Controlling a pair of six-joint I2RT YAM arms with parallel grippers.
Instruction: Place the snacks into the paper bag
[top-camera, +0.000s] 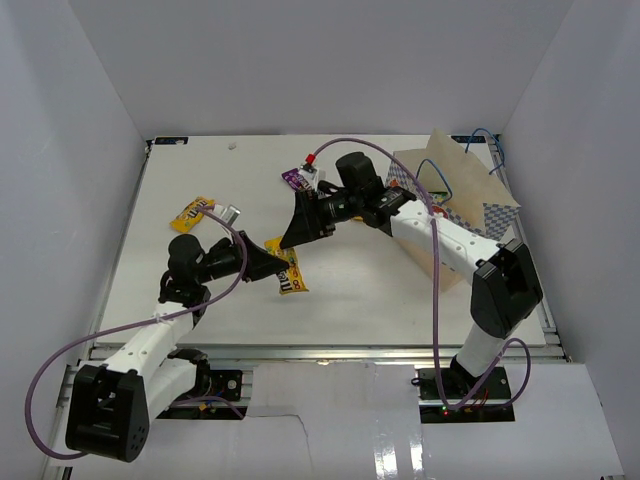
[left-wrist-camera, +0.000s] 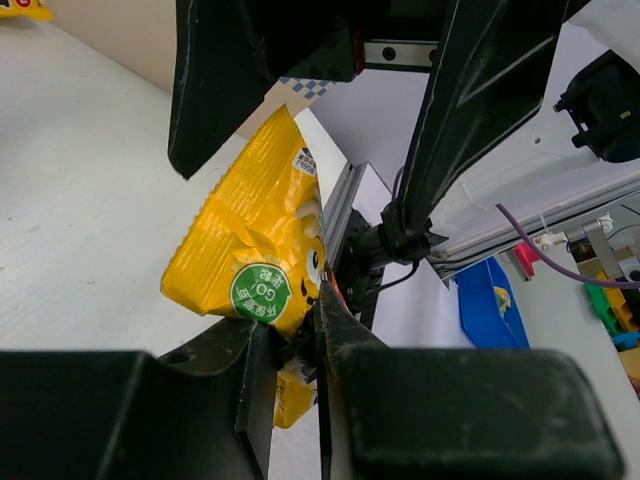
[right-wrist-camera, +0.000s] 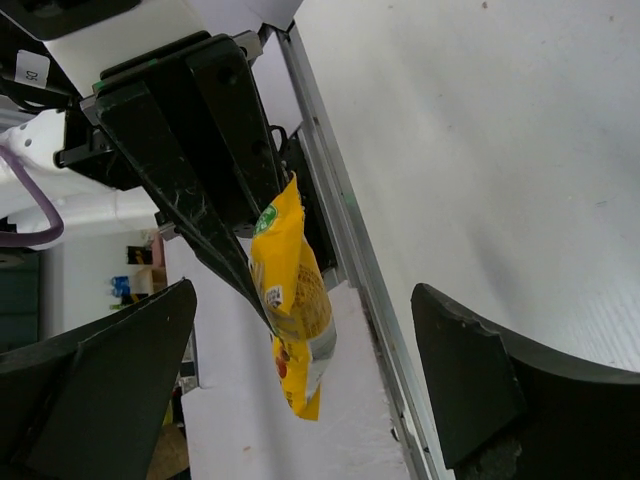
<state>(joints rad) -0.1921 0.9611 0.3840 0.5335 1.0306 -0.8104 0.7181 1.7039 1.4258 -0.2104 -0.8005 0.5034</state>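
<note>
White-walled tabletop from above: the left gripper (top-camera: 283, 268) pinches a yellow crinkly M&M's packet (top-camera: 292, 277) mid-table. The right gripper (top-camera: 298, 228) gapes empty just beyond it, and the tan checkered paper bag (top-camera: 470, 195) sits far right. Left wrist: the packet's middle is nipped. Right wrist: the packet dangles ahead of wide jaws, so a mistimed handover could likely drop it.
</note>
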